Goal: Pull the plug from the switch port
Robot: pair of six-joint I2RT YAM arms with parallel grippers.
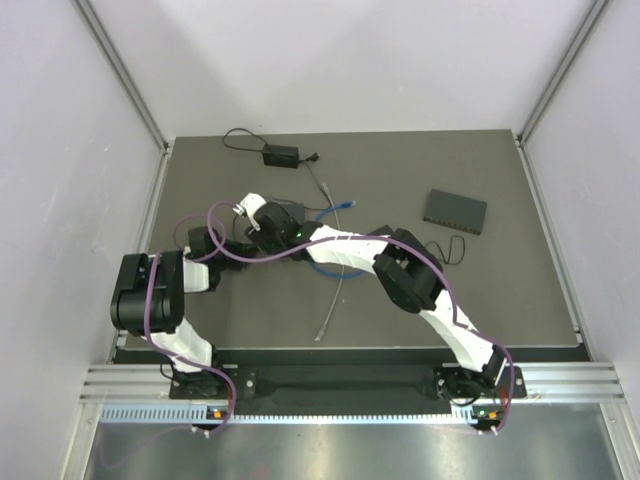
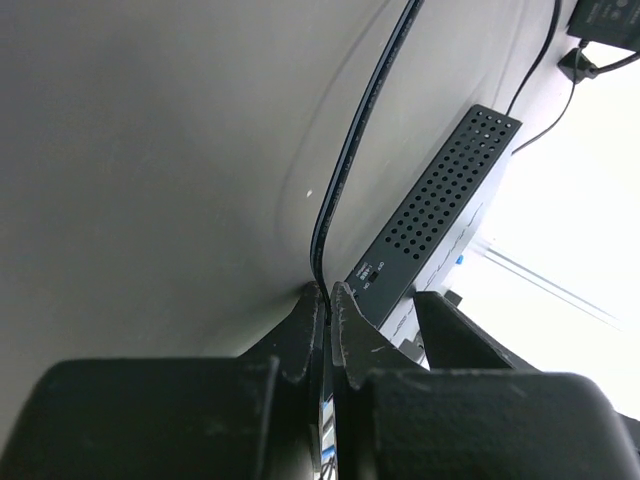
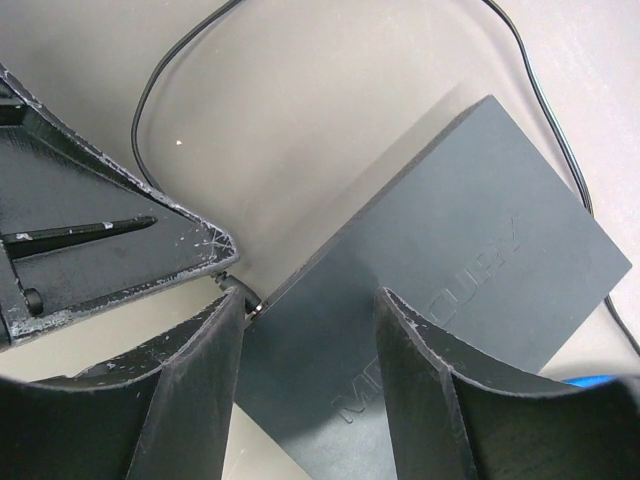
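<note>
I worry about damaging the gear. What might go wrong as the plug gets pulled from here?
The left pincer is shut on the thin cable itself, so a pull may strain it or slip. The right pincer is open over the switch, not clamped on it, so the switch may drag along. The pincers sit close and might bump.

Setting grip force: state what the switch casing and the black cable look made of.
The switch casing looks like moulded plastic, matte dark grey, with embossed lettering; painted metal is possible. The black cable seems jacketed in rubber or PVC: smooth, faintly glossy, a light streak along it, curving freely.
</note>
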